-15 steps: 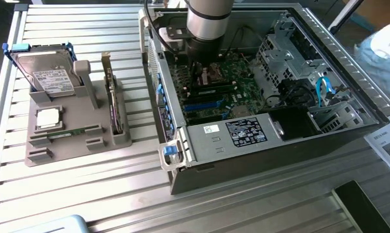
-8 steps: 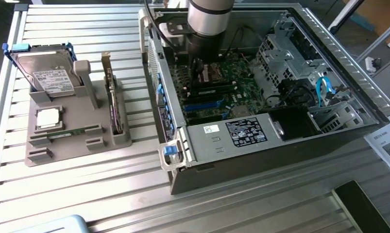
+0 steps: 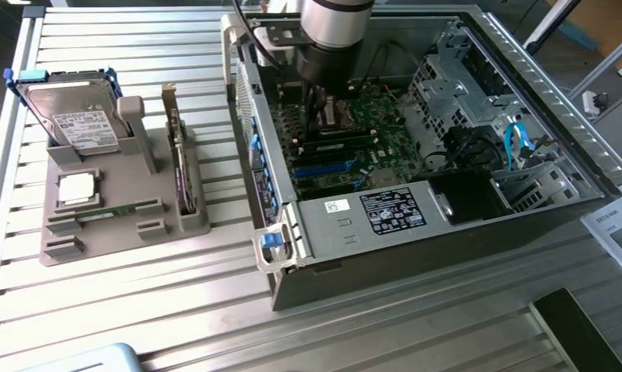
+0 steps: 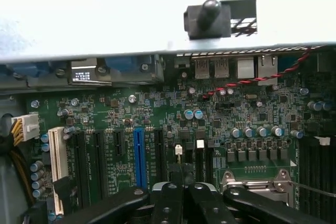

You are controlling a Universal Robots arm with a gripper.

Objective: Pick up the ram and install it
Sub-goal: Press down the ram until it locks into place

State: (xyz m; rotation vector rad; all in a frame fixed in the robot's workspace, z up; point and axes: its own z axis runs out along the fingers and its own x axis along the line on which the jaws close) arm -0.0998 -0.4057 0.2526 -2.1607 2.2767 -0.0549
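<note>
The gripper (image 4: pixel 181 190), fingers pressed together and holding nothing I can see, hovers over the motherboard (image 4: pixel 157 119). The ram (image 3: pixel 109 211) lies in the grey holder (image 3: pixel 135 167) beside the case; light, stiff, fragile, best pinched by its long edges.

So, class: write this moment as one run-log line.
gripper: shut, inside computer case, over motherboard | green stick: lying in grey holder outside case | held item: cannot tell

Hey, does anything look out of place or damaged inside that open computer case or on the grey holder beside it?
Nothing stands out. The open grey metal computer case sits squarely on the slatted table; the green motherboard looks intact, and the black gripper is shut low over it. The grey plastic parts holder keeps its silver hard drive upright.
</note>
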